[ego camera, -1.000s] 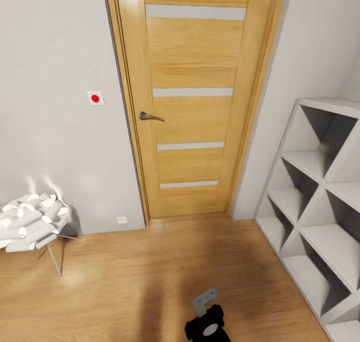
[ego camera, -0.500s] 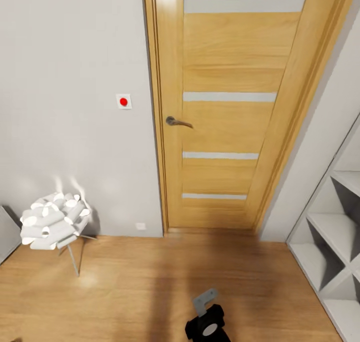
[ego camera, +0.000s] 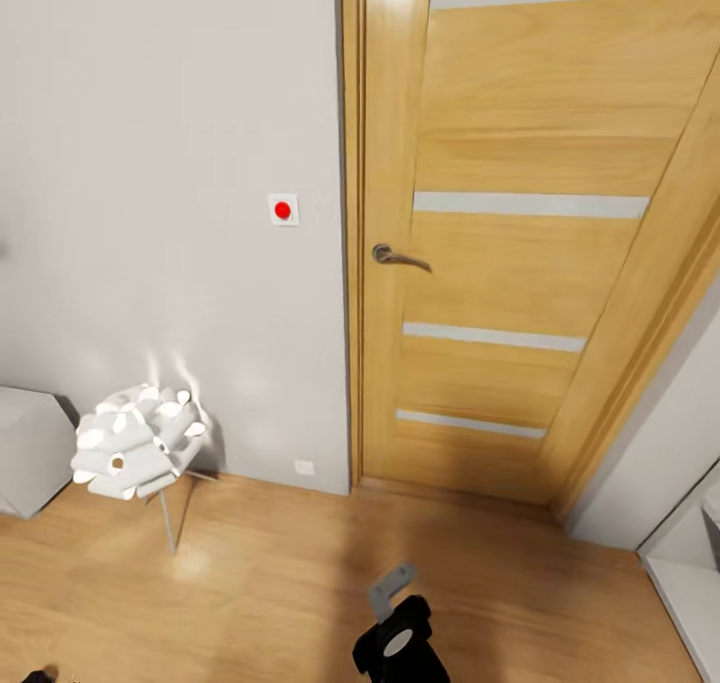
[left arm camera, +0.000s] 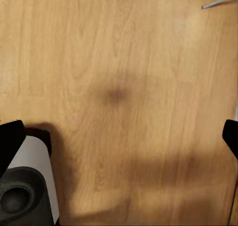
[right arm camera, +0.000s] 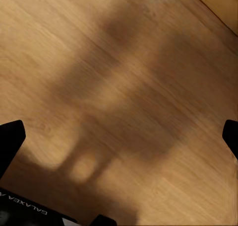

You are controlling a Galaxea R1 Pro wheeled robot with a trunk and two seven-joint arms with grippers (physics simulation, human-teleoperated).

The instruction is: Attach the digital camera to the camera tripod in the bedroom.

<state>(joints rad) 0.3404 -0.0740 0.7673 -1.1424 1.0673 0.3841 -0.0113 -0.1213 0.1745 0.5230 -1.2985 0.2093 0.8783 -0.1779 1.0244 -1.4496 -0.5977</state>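
Door (ego camera: 500, 263) shut, petal lamp (ego camera: 135, 443) beside grey box (ego camera: 30, 448) — contents hidden, both fingers wide.

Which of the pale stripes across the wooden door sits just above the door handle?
The second stripe from the top on the wooden door; the handle hangs just below its left end, while two more stripes lie lower.

Light honey-toned wooden plank floor (ego camera: 260, 553), broad soft shadows across it; standing on it by the grey wall, a white petal-shaded floor lamp on thin metal legs (ego camera: 135, 445), and, at the edge, a pale grey boxy block (ego camera: 30, 448).
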